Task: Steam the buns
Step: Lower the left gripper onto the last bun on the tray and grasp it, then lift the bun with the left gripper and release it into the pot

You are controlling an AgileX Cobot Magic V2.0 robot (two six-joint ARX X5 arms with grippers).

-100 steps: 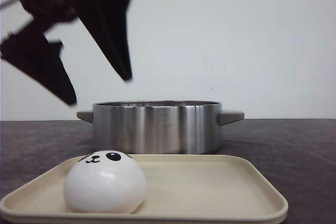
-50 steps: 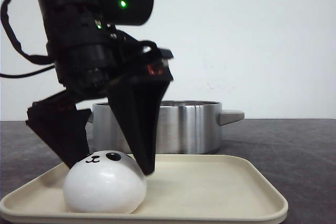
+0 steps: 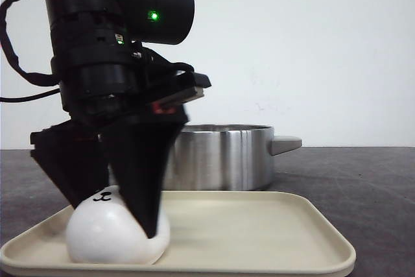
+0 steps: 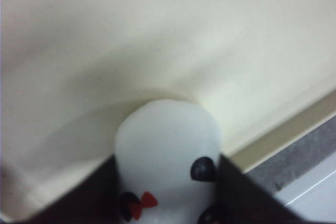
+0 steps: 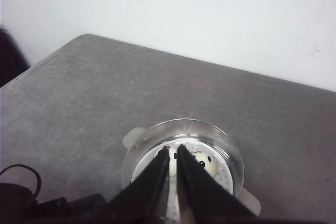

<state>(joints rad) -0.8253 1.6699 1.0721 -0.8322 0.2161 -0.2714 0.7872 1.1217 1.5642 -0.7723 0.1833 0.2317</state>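
One white panda-face bun [image 3: 97,238] lies at the near left of the cream tray [image 3: 259,231]. My left gripper [image 3: 117,218] is shut on it, its black fingers pressing both sides, and the bun looks squeezed narrow. The left wrist view shows the bun [image 4: 168,140] between the fingers [image 4: 79,198] over the tray floor [image 4: 157,35]. My right gripper [image 5: 173,150] hangs high above the steel pot [image 5: 184,124], fingers together and empty. At least one bun [image 5: 202,163] lies inside the pot, partly hidden by the fingers. The right gripper is out of the front view.
The steel pot [image 3: 220,157] with side handles stands just behind the tray on the dark grey table [image 3: 376,192]. The left arm's body fills the upper left of the front view. A white wall is behind.
My left gripper has come down from the upper left over the bun and closed on it. The bun has shifted slightly left and is squeezed.
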